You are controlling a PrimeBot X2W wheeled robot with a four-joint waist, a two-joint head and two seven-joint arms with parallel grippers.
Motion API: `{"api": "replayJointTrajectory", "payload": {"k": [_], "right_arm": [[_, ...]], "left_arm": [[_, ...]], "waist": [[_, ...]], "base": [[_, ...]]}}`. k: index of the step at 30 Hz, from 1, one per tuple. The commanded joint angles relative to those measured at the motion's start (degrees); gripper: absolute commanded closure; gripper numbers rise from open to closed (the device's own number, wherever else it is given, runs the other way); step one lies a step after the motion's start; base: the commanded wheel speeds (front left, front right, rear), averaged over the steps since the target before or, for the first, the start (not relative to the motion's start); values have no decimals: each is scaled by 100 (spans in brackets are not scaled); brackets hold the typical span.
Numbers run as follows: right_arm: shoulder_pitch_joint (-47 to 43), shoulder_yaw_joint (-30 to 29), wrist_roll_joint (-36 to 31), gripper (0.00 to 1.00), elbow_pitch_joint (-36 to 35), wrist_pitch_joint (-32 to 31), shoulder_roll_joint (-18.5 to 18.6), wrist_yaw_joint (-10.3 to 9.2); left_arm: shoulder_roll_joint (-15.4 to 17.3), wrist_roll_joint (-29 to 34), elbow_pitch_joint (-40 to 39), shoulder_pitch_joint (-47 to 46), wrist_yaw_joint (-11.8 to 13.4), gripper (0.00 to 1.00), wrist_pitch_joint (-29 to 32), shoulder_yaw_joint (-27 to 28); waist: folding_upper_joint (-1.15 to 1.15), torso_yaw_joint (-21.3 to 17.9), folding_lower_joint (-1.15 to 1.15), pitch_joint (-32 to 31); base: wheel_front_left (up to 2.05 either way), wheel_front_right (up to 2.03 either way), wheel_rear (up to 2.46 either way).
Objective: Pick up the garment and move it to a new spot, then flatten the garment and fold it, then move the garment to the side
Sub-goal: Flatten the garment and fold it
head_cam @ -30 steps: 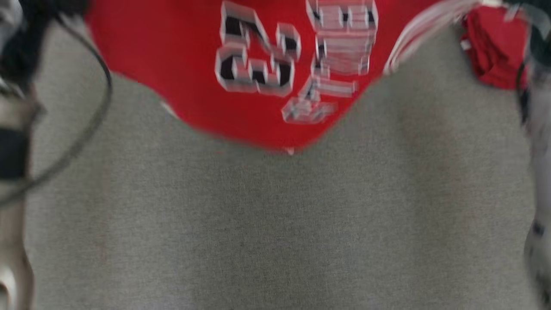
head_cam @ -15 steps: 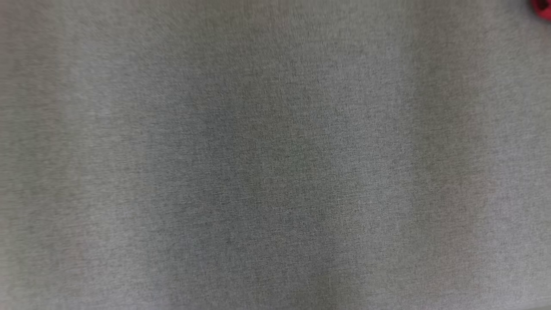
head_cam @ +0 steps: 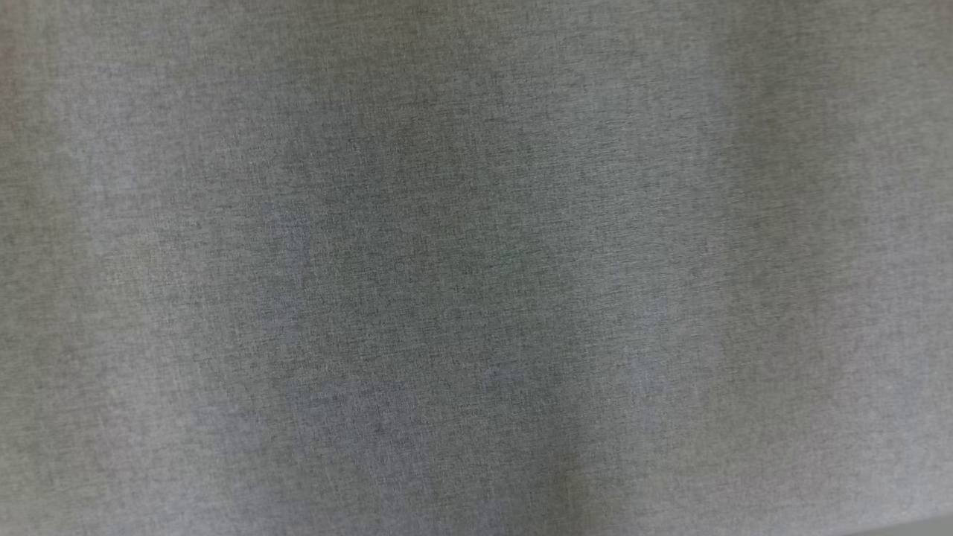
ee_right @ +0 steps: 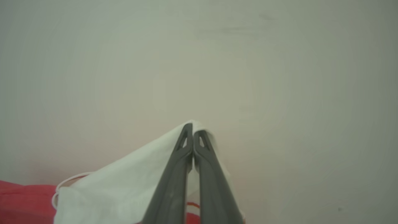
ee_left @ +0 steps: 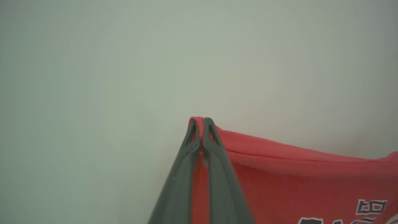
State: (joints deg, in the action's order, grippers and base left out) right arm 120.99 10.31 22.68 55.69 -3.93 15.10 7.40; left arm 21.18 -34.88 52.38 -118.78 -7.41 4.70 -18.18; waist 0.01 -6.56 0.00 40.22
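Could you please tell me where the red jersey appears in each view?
Head view: grey cloth surface.
Left wrist view: red jersey lower right, edge pinched by left end effector.
Right wrist view: red fabric lower left; white part pinched by right end effector.
Shared landmark: red fabric.

Grey woven cloth surface [head_cam: 476,268], soft uneven shadows across it, plain pale grey-green backdrop [ee_left: 124,62], even diffuse light
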Motion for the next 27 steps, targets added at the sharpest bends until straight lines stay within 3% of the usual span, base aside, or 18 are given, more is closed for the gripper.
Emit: {"api": "replayJointTrajectory", "payload": {"k": [1,7,13,22,27], "right_arm": [[-30,111,26,100,-8,10,16,12],[-451,491,617,100,-363,-148,281,12],[-1640,960,1380,100,-1115,-266,577,12],[-4575,1016,2349,100,-2734,-337,1015,12],[-6596,555,2569,100,-3947,-467,1317,12]], "left_arm": [[26,-121,-56,152,-6,100,0,-75],[218,-747,-476,692,-2,100,-53,-487],[467,-1373,-965,1780,-1,100,-265,-805],[708,-2096,-1886,4104,29,100,-609,-862],[908,-2325,-2744,5659,362,100,-938,-740]], "waist": [[-1,51,0,22],[-1,98,0,-88],[-1,108,0,-544],[-1,47,0,-1502],[-1,21,0,-1931]], "base": [[0,0,0],[0,0,0],[0,0,0],[0,0,0],[0,0,0]]}}
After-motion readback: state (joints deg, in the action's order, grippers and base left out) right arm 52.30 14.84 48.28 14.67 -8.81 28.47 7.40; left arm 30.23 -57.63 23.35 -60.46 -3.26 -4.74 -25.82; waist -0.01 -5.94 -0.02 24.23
